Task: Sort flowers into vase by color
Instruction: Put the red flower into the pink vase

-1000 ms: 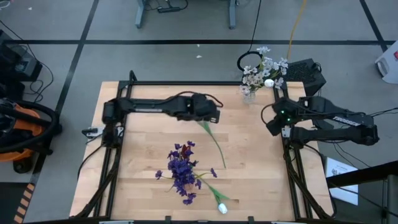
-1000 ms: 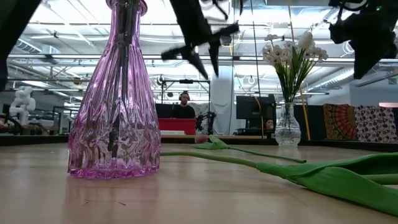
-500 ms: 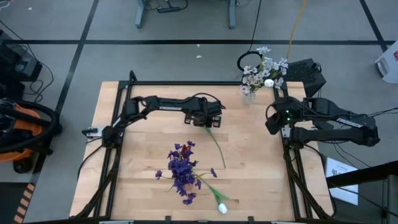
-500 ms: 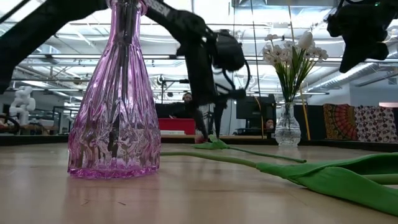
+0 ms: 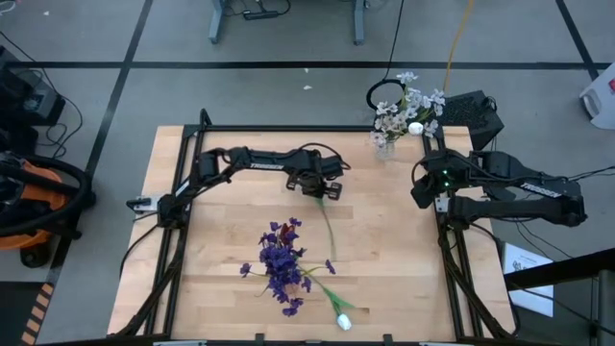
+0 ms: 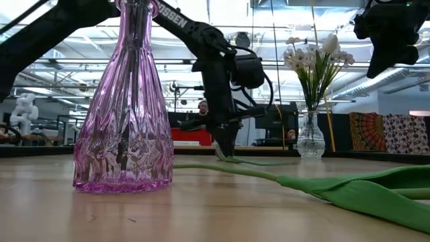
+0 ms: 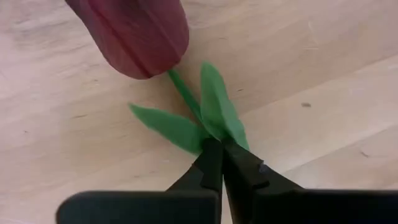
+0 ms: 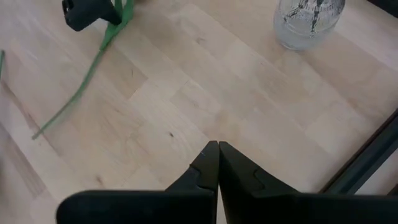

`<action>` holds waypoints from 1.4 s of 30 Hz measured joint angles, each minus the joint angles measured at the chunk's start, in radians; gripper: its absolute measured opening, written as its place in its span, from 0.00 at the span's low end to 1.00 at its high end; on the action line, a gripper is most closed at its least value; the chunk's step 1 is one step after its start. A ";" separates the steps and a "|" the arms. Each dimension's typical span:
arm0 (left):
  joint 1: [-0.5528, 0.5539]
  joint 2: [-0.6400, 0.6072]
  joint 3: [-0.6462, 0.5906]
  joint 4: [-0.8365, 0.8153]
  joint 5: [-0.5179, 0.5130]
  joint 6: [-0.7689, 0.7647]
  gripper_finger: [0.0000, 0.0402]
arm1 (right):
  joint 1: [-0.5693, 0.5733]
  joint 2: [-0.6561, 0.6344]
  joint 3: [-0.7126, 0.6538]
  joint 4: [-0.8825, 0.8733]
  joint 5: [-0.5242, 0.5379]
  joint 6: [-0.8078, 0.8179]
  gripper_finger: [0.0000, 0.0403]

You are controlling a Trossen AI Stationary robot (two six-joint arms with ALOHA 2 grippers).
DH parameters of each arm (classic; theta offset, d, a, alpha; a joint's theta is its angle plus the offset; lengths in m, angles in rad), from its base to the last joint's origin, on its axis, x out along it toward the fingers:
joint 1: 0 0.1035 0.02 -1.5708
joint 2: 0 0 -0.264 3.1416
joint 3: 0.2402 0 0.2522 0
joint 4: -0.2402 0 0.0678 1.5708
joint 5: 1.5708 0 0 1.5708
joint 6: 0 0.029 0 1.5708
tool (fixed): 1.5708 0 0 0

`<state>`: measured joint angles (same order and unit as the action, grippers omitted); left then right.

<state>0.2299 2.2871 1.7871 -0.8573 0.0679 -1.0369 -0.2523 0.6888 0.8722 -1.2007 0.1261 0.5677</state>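
A dark red tulip (image 7: 134,34) lies on the wooden table, and its thin green stem (image 5: 329,231) runs toward the near edge. My left gripper (image 7: 221,149) points down at it mid-table (image 5: 322,189) and is shut on the stem. Purple flowers (image 5: 281,259) stand in the pink glass vase (image 6: 124,101) near the front. A white tulip (image 5: 341,320) lies flat beside it. White flowers (image 5: 408,106) stand in a clear vase (image 8: 308,18) at the far right. My right gripper (image 8: 217,149) hangs shut and empty above the right edge. My left gripper pinches the red tulip's stem between its two fingertips, at the place where the leaves (image 7: 208,118) sprout just below the bud. The fingers (image 6: 225,144) come from above, pointing down. The tulip lies on the table, bud and long stem both resting on the wood.
Black frame rails (image 5: 288,130) run along the table's far, left and right sides. Bare wood (image 5: 384,240) lies between the red tulip's stem and the right rail. The white tulip's broad leaf (image 6: 363,191) lies near the front edge.
My left gripper has come down to the table, tipped from slanting to pointing nearly straight down, and shut on the red tulip's stem. The stem's free end has swung slightly toward the table's left.
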 joint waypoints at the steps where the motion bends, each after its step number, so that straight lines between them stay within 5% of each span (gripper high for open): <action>1: 0.004 -0.004 -0.001 -0.004 0.004 0.016 0.02 | 0.000 0.000 0.000 0.000 0.000 -0.003 0.00; 10: 0.018 -0.154 -0.003 -0.026 -0.108 0.373 0.01 | 0.020 -0.002 -0.028 0.018 -0.069 0.068 0.00; 18: 0.001 -0.322 -0.068 0.020 -0.251 0.651 0.00 | 0.191 0.009 -0.227 0.291 -0.127 0.267 0.00; 24: 0.003 -0.556 -0.376 0.229 -0.279 0.713 0.00 | 0.356 0.056 -0.288 0.567 -0.054 0.437 0.00; 32: 0.020 -0.963 -0.861 0.453 -0.155 0.713 0.00 | 0.484 0.216 -0.286 0.830 0.139 0.557 0.00; 36: 0.019 -1.177 -0.989 0.455 -0.128 0.770 0.00 | 0.496 0.322 -0.286 0.902 0.135 0.600 0.00; 42: 0.017 -1.442 -1.059 0.483 0.049 1.034 0.00 | 0.497 0.445 -0.286 0.903 0.134 0.652 0.00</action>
<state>0.2466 0.8450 0.7278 -0.3742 0.1169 -0.0033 0.2443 1.1338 0.5861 -0.2977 0.2604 1.2199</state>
